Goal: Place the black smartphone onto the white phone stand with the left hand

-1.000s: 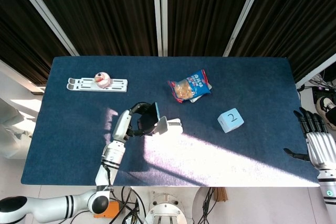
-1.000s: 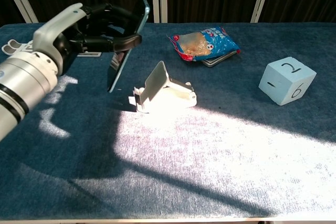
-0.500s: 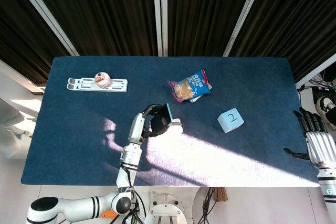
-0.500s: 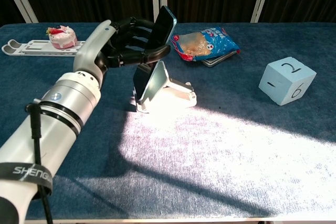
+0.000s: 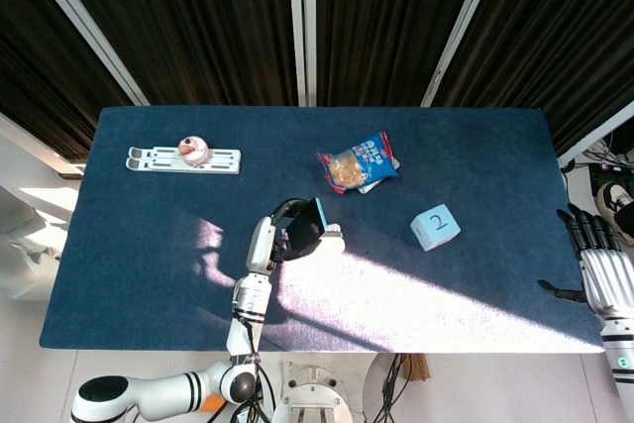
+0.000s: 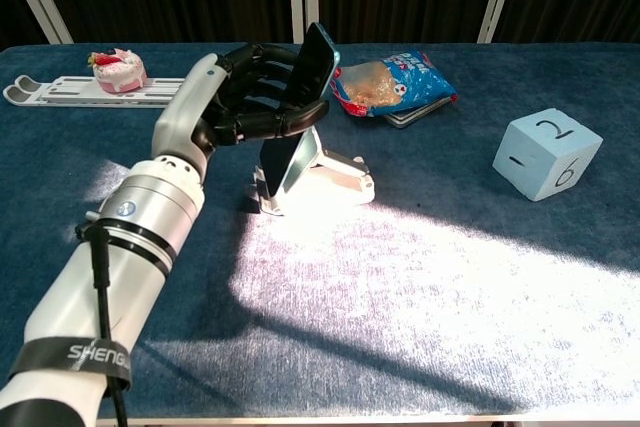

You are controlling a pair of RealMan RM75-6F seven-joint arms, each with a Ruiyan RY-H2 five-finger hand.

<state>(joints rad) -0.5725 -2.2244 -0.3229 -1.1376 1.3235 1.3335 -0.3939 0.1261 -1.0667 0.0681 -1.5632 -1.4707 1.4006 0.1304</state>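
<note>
Your left hand (image 6: 235,97) gripped the phone (image 6: 300,112) tilted over the stand (image 6: 320,172).
Open bench (image 6: 450,297) lay to the right; the cube (image 6: 547,153) read 2, 1, 6; your right hand (image 5: 594,260) hung spread off the bench edge.

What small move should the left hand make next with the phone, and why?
Probably lower it a little further onto the stand before letting go. The left hand holds the black smartphone, which is still a little above its place on the white phone stand with its lower edge not yet down. It does not look seated yet, though the lip is partly hidden.
</note>
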